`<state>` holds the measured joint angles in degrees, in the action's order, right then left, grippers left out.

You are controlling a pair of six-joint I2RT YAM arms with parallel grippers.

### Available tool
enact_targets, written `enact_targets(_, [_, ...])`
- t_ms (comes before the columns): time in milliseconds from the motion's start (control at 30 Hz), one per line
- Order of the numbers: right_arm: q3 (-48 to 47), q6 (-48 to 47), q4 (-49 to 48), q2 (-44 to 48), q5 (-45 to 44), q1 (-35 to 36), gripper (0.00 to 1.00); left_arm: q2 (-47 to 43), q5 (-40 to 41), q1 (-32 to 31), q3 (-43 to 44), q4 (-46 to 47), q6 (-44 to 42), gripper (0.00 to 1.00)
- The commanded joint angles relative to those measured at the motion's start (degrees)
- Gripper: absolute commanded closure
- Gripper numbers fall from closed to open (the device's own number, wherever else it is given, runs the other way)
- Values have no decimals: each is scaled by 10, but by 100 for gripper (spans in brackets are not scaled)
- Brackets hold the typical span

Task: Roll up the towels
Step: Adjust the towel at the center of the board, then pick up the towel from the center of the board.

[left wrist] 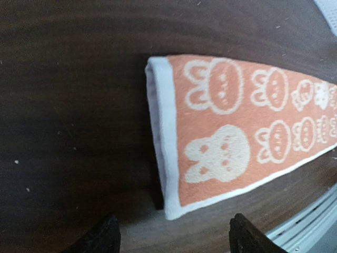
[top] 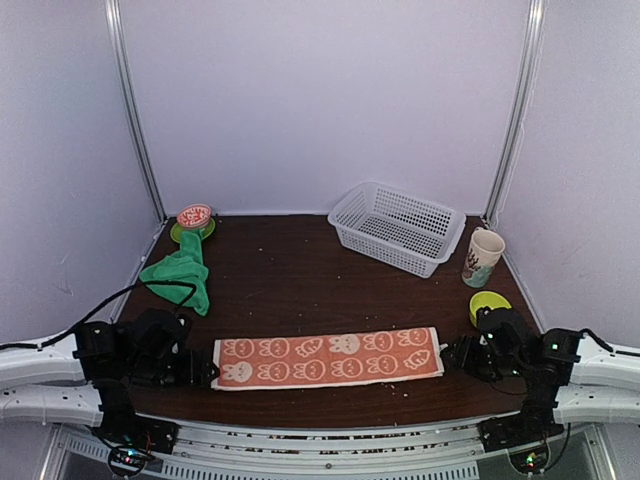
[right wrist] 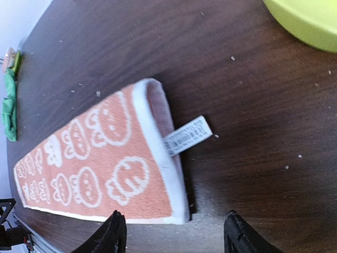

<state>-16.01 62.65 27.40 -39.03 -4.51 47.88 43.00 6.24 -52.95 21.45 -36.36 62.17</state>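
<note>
Black fingers of the left hand are seen spread wide and empty, just short of the bunny towel, whose end lies directly ahead of them. The right hand is likewise held apart and empty, with the towel's other end just ahead of it. Each hand is judged to be set at one short end so that the strip can be pinched or steadied there; rolling is not yet begun.

The bunny towel is laid flat on the table as a long narrow strip. It is apparently folded lengthwise, since a doubled edge is shown at both ends. Its cloth looks like terry, peach-orange with white bunnies and a pale border. A small sewn label sticks out at the end by the right hand. Being thin and limp, the towel is judged likely to buckle unless kept taut.

The green towel is seen crumpled in a plush heap well beyond the left hand, untouched. A perforated white basket, a cup and a yellow-green bowl are placed beyond the right hand.
</note>
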Motion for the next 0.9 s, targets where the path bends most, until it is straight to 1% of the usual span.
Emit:
enact_targets(0, [-50,-39,-11,19,0,5,40,-67,18,0,81,-63,-25,28])
enact_targets(33, [-53,-46,-48,3,16,6,42,-63,23,0,90,-37,-32,30])
enact_targets(100, [-61,-49,-108,-54,34,7,47,-28,24,0,95,54,-57,39])
enact_targets(133, [-66,-50,-136,-86,34,7,50,1,24,1,96,99,-63,47])
enact_targets(200, [-84,-49,-170,-143,10,8,54,89,19,8,105,186,-80,65])
enact_targets(233, [-95,-48,-183,-168,-5,8,55,135,17,19,117,208,-83,76])
enact_targets(267, [-104,-49,-203,-191,-18,7,56,183,9,28,131,230,-93,85])
enact_targets(300, [-111,-48,-224,-212,-28,6,57,225,7,36,144,246,-99,92])
enact_targets(333, [-118,-50,-240,-230,-36,4,57,259,9,43,154,257,-102,96])
enact_targets(400, [-139,-46,-251,-271,-50,-3,57,312,-10,64,159,289,-101,100])
enact_targets(467, [-148,-39,-250,-304,-53,-18,59,346,-26,81,152,312,-92,100])
enact_targets(567, [-135,-25,-269,-343,-40,-41,60,383,-34,93,134,332,-91,100])
enact_targets(700, [-107,-10,-297,-394,-4,-65,60,421,-50,97,112,349,-90,100])
enact_targets(867, [-95,-9,-306,-413,3,-79,61,436,-55,102,88,367,-91,100])
